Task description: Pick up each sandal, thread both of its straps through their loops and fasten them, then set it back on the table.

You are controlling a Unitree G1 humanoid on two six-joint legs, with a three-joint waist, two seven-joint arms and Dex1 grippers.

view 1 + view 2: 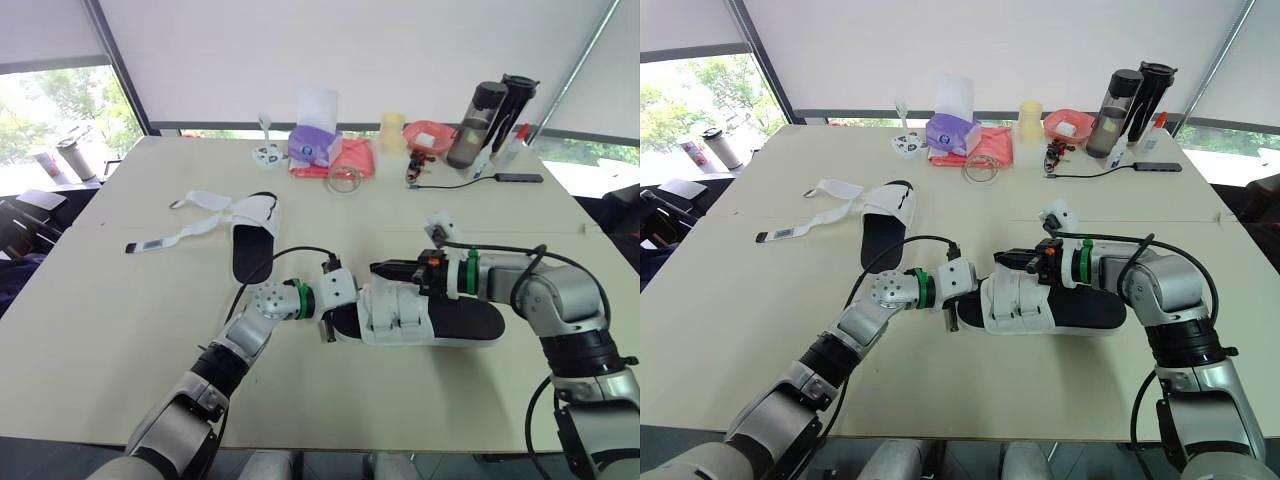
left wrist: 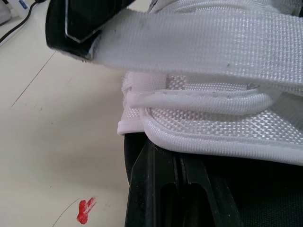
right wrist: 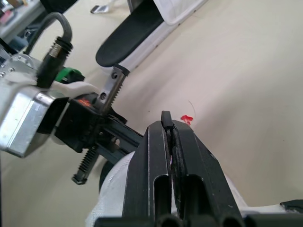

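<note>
The near sandal [image 1: 470, 322] lies on the table [image 1: 110, 330] with its white straps [image 1: 395, 312] folded across it. The left gripper [image 1: 333, 322] meets its 9 o'clock end; whether it grips cannot be told. The right gripper [image 1: 385, 269], pinched fully together, hangs over the straps. The second sandal [image 1: 252, 245] lies at 10 o'clock, unfastened.
</note>
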